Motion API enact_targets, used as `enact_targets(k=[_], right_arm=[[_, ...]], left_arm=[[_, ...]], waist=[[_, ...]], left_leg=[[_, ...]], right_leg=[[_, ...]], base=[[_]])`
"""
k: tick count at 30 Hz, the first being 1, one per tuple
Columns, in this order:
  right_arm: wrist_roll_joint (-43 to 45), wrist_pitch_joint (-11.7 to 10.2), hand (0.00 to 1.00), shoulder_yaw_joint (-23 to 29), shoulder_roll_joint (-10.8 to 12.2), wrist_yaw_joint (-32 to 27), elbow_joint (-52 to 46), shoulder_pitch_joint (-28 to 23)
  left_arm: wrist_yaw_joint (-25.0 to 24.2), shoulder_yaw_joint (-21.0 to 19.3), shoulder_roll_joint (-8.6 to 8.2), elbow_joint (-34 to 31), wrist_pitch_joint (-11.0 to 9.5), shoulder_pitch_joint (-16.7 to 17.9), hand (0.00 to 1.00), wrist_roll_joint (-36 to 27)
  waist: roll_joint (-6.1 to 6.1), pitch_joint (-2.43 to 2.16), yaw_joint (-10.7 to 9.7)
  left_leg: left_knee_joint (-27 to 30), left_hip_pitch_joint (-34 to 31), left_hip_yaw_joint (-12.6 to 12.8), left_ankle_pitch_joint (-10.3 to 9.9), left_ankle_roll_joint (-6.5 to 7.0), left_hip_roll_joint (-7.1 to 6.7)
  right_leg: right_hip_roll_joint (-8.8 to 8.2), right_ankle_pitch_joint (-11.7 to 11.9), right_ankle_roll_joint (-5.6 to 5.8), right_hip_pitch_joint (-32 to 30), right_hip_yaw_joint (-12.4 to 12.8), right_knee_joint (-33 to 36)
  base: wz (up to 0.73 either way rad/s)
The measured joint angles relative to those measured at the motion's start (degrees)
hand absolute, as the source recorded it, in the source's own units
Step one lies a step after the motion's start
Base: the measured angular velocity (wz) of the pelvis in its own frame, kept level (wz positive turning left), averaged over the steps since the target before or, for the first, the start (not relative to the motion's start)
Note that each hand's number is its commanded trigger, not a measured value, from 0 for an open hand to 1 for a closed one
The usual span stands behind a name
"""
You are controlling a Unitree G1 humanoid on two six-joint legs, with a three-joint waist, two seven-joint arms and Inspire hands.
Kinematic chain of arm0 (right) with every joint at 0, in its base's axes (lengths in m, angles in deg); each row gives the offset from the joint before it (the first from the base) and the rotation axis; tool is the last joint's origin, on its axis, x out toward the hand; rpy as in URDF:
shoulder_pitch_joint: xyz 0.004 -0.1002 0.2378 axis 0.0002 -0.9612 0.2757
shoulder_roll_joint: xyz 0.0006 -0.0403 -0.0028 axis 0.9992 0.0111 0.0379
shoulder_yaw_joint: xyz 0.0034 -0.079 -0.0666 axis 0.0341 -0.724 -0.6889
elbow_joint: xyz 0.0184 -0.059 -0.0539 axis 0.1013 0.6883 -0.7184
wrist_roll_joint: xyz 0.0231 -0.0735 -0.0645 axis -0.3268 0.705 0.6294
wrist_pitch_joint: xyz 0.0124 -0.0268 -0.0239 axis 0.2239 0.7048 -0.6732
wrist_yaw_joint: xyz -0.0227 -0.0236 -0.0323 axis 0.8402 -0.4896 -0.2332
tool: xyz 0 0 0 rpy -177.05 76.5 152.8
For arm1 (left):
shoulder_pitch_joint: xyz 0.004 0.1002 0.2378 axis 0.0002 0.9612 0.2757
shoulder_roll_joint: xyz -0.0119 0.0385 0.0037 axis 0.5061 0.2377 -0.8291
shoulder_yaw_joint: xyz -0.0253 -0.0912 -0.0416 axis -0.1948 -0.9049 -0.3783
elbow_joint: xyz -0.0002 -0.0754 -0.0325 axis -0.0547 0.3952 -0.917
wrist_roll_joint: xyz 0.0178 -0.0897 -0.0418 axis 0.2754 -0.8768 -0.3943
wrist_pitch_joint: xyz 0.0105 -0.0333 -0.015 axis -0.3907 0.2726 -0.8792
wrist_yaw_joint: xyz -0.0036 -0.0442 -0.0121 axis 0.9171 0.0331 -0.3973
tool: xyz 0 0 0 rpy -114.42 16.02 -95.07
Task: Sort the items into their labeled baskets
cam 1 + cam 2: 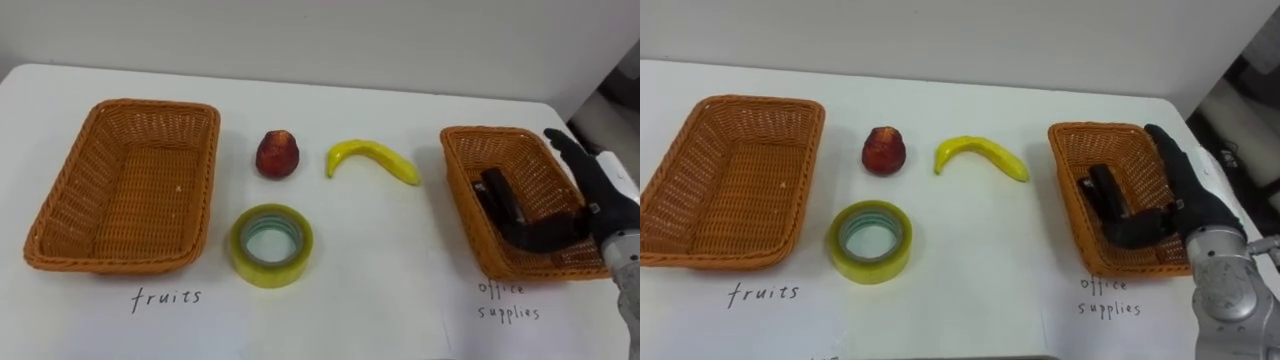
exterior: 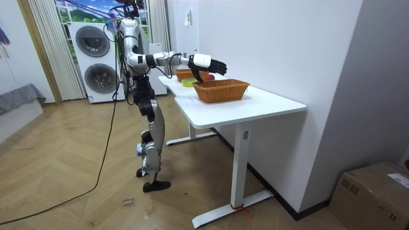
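Over the right wicker basket (image 1: 462, 190) my right hand (image 1: 603, 192) hovers open, fingers straight and thumb stretched across the basket's floor. A dark stapler-like object (image 1: 497, 192) lies inside that basket, just beside the thumb. On the white table between the baskets lie a red fruit (image 1: 278, 153), a yellow banana (image 1: 372, 158) and a roll of yellowish tape (image 1: 271, 245). The left wicker basket (image 1: 62, 215) holds nothing. In the room view I stand at the table's long side with my right hand (image 2: 211, 64) reaching over the nearer basket (image 2: 220, 90).
A handwritten label (image 1: 167, 296) sits on the table in front of each basket. The table's front edge runs close below the labels. In the room view, stacked washing machines (image 2: 96, 54) stand behind me and a cardboard box (image 2: 374, 191) rests on the floor.
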Motion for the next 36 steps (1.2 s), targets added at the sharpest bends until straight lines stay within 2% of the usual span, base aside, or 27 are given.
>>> enact_targets(k=[6, 10, 12, 17, 22, 30, 36], right_arm=[[-4.58, -1.22, 0.0, 0.0, 0.02, -2.07, -1.11, 0.01], [-8.38, -1.22, 0.0, -0.06, 0.05, -2.58, -1.76, 0.02], [-10.57, -1.39, 0.0, -0.1, 0.05, -2.82, -3.06, 0.13], [-13.86, -1.79, 0.0, -0.35, 0.05, -3.27, -3.34, 0.64], [-14.91, -1.77, 0.0, -2.96, 0.06, -2.99, -4.8, 1.28], [-17.57, -1.86, 0.0, -8.12, 0.44, -3.02, -4.93, 6.81], [-19.69, -1.94, 0.0, -11.13, 0.54, -2.95, -4.93, 6.9]], left_arm=[[0.58, 0.03, -0.01, 0.0, -0.06, -0.91, 0.0, 0.01], [1.11, 0.09, -0.29, 0.01, -0.23, -1.33, 0.0, -0.05], [1.49, 0.09, -0.33, 0.1, -1.07, -1.41, 0.0, -0.05], [2.31, 0.07, -0.44, 0.16, -1.14, -1.86, 0.0, -0.05], [2.35, 0.18, -0.45, 0.28, -0.95, -1.72, 0.0, -0.02], [2.21, 1.44, -0.98, 1.81, -0.96, -2.98, 0.0, -0.79], [2.0, 2.9, -1.19, 1.74, -0.99, -3.52, 0.0, -0.82]], waist=[[0.21, -0.05, 0.4], [0.57, -0.06, 1.26], [0.67, 0.0, 1.55], [0.76, 0.05, 2.99], [0.95, 0.02, 3.16], [1.12, 0.05, 4.61], [1.55, 0.24, 6.01]], left_leg=[[0.03, 0.16, 0.0, 0.0, 0.0, 0.0], [-0.07, 0.52, 0.13, 0.0, 0.0, 0.03], [-0.13, 0.49, 0.13, 0.0, 0.0, 0.04], [-0.17, 0.48, 0.2, 0.0, 0.0, 0.02], [-0.03, 0.09, -0.09, 0.01, 0.0, 0.02], [-0.01, 0.04, -0.23, 0.02, 0.0, 0.01], [-0.04, -0.13, -0.67, 0.01, 0.01, -0.02]], right_leg=[[0.01, 0.0, -0.01, 0.11, 0.12, 0.06], [-0.04, 0.01, -0.01, 0.35, 0.16, 0.27], [-0.03, 0.01, -0.02, 0.38, 0.18, 0.3], [-0.02, 0.07, -0.06, 0.36, 0.22, 0.31], [-0.02, 0.07, -0.06, 0.21, -0.03, 0.31], [-0.02, 0.1, -0.07, 0.32, -0.22, 0.08], [-0.06, 0.1, -0.07, 0.31, -0.57, 0.04]], base=[[0.0], [0.0], [0.0], [0.0], [0.02], [0.0], [0.02]])
